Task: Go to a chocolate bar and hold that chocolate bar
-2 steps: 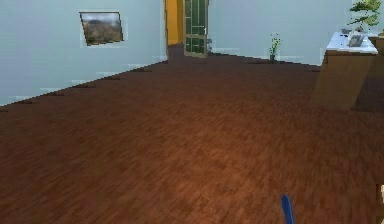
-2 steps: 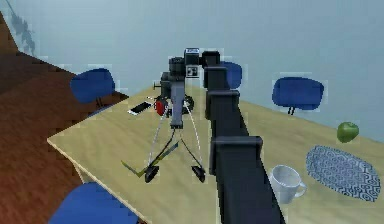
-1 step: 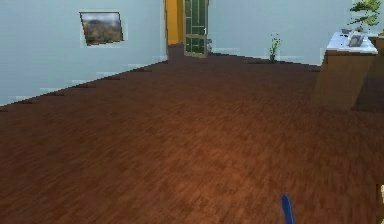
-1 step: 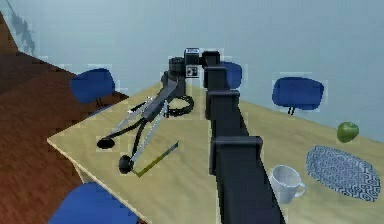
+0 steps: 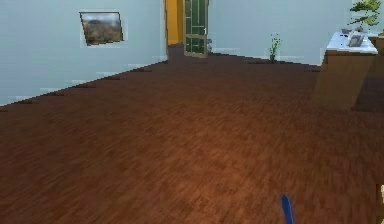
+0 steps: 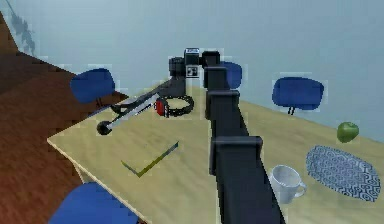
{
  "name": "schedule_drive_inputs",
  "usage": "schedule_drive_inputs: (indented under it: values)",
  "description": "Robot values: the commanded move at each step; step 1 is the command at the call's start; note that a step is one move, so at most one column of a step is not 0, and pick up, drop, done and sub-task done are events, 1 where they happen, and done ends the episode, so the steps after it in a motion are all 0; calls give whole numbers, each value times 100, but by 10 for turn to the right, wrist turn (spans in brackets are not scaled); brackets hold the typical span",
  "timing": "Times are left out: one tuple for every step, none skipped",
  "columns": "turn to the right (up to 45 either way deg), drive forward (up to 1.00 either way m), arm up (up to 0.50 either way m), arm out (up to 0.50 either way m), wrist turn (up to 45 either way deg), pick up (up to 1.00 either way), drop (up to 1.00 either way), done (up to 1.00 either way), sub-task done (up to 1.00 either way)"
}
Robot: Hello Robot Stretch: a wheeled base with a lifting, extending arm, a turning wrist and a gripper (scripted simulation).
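Probably the gripper (image 6: 176, 80), seen by a red-and-black ring (image 6: 176, 104) on the desk (image 6: 90, 150) so that I cannot tell whether it holds anything, should draw slowly toward seven o'clock, to the thin yellowish strip (image 6: 152, 160) that may be the chocolate bar.

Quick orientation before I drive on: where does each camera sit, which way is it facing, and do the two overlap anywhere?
Forward view: on the robot, looking ahead and somewhat down across the wood floor toward a doorway and a counter; robot body in frame: none.
Arm side view: on the robot's body, looking out to the arm's side over a table with blue chairs; the arm rises from the bottom edge to the gripper.
Shared: the wood floor and pale blue wall; I can't match any single object.
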Motion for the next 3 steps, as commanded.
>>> schedule_drive_inputs:
  values:
    - [0, 0, 0, 0, 210, 0, 0, 0, 0]
    - [0, 0, -30, 0, 0, 0, 0, 0, 0]
    - [0, 0, 0, 0, 0, 100, 0, 0, 0]
